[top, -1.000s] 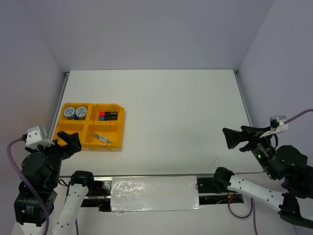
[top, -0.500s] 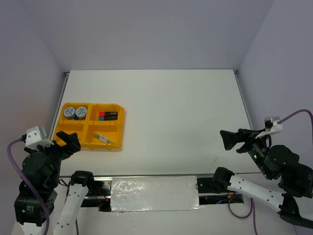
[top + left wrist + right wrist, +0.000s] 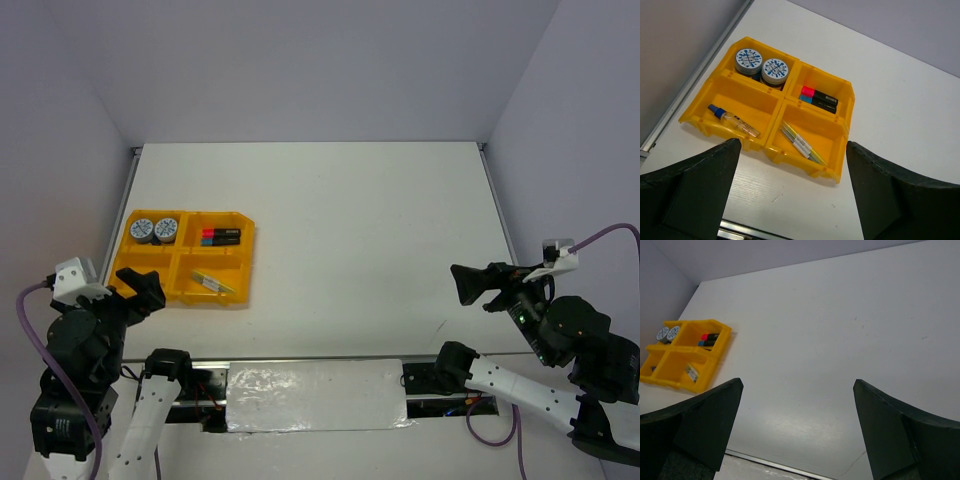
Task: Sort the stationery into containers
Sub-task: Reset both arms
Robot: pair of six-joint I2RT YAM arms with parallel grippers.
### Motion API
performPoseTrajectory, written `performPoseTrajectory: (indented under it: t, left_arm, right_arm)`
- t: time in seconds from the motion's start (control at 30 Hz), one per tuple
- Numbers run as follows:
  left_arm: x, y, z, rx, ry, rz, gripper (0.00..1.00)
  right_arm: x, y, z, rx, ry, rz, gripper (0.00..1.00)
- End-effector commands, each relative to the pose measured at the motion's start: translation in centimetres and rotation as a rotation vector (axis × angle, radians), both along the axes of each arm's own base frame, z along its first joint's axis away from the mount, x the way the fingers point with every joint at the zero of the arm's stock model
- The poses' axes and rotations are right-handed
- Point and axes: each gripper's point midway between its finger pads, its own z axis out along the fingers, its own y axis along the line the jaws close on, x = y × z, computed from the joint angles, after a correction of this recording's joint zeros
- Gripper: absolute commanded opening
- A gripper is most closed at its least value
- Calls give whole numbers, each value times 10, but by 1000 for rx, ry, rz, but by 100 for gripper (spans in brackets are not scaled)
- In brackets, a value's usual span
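The yellow-orange four-compartment tray (image 3: 180,249) sits at the table's left. It holds two round blue-and-white tins (image 3: 154,229) at the back left, black markers (image 3: 220,237) at the back right and thin pale pens (image 3: 212,283) at the front right. In the left wrist view the tray (image 3: 840,172) also shows a small blue-capped bottle (image 3: 735,120) in the front-left compartment. My left gripper (image 3: 140,288) is open and empty above the tray's near edge (image 3: 792,145). My right gripper (image 3: 462,283) is open and empty at the far right, over bare table (image 3: 797,382).
A metal rail runs along the table's near edge, with a shiny plastic-covered strip (image 3: 315,395) between the arm bases. Walls close the left, back and right sides. The tray also shows far left in the right wrist view (image 3: 685,355).
The right gripper shifted slightly left and down a second ago, then stayed still. The left gripper barely moved. Nothing in the tray changed.
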Motion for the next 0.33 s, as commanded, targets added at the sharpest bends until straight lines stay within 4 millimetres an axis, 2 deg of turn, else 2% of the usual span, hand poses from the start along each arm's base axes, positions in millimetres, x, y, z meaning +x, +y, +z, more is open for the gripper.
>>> performPoseTrajectory:
  t: [0.0, 0.3]
  left_arm:
    - [9, -4, 7, -25, -29, -14, 99]
    - [11, -4, 9, -22, -35, -11, 99]
  right_arm:
    - [3, -1, 0, -6, 13, -23, 100]
    - [4, 1, -5, -17, 30, -27, 100]
